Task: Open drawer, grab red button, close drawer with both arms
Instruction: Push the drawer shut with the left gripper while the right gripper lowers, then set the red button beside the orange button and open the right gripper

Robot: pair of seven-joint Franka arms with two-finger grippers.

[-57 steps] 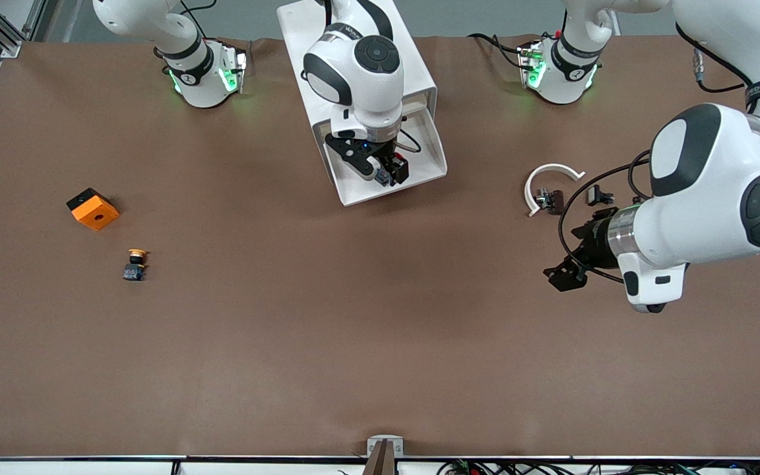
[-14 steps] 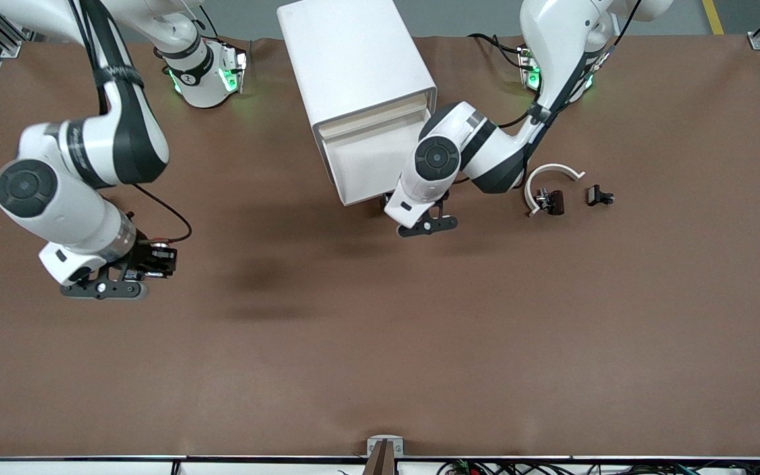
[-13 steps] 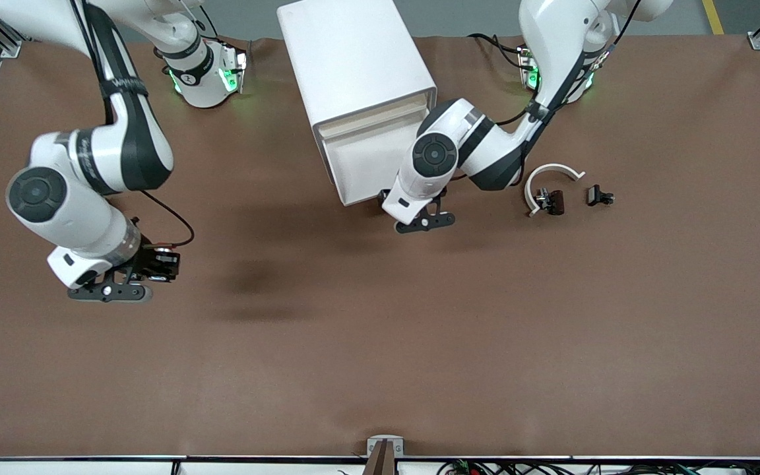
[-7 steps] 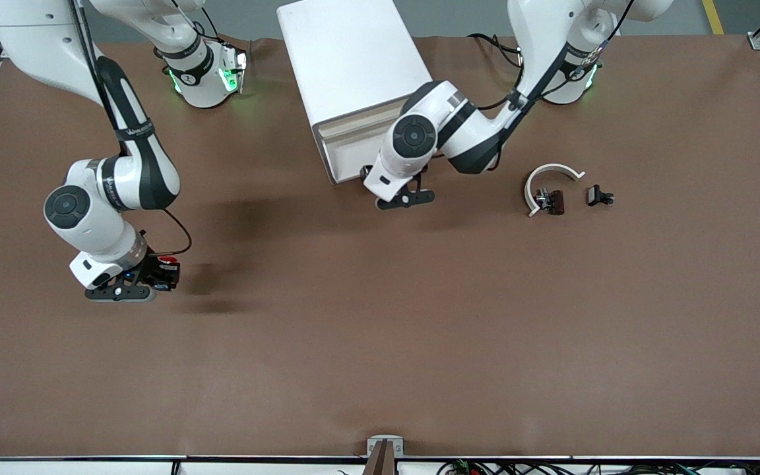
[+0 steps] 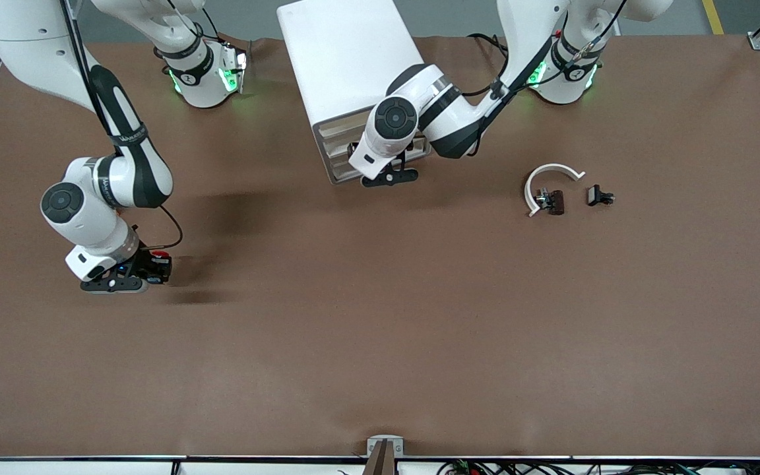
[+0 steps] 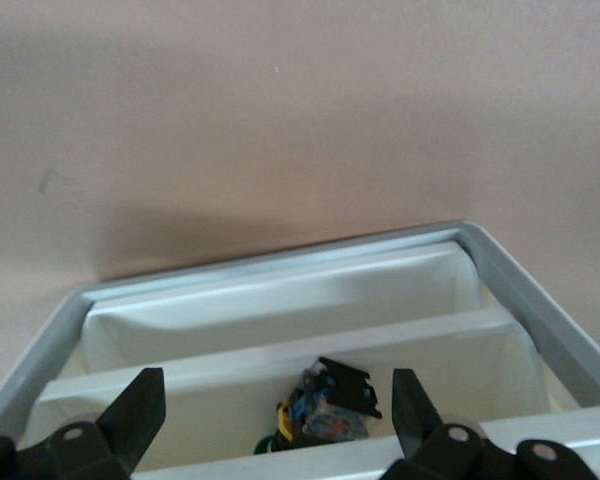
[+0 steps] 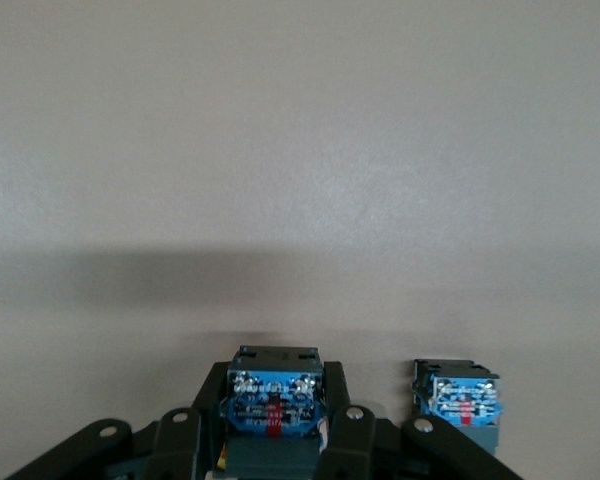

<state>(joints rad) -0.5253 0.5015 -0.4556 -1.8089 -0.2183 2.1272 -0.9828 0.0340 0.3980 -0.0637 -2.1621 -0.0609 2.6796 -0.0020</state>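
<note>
The button is being held by the right gripper, low over the table toward the right arm's end. From the front, its red cap is not showing past the black fingers; the body is hiding under the wrist. In the right wrist view the blue-black body is sitting clamped between narrow fingers while the cap is being cut off by the picture's edge. A second, similar blue-black block on the same button is sitting just beside it, outside the fingers; the front view is hiding it under the gripper.

The left gripper is hanging right at the front of the white cabinet, fingers spread wide and holding nothing. The left forearm is covering part of the cabinet front, where beige drawer fronts are showing only as stepped bands. In the left wrist view the spread fingertips are framing the drawer, which is standing a little way out, with a small tangle of dark, blue and yellow parts inside, too jumbled to name.

Toward the left arm's end, a white curved piece and two small dark parts are lying well apart from both grippers.
</note>
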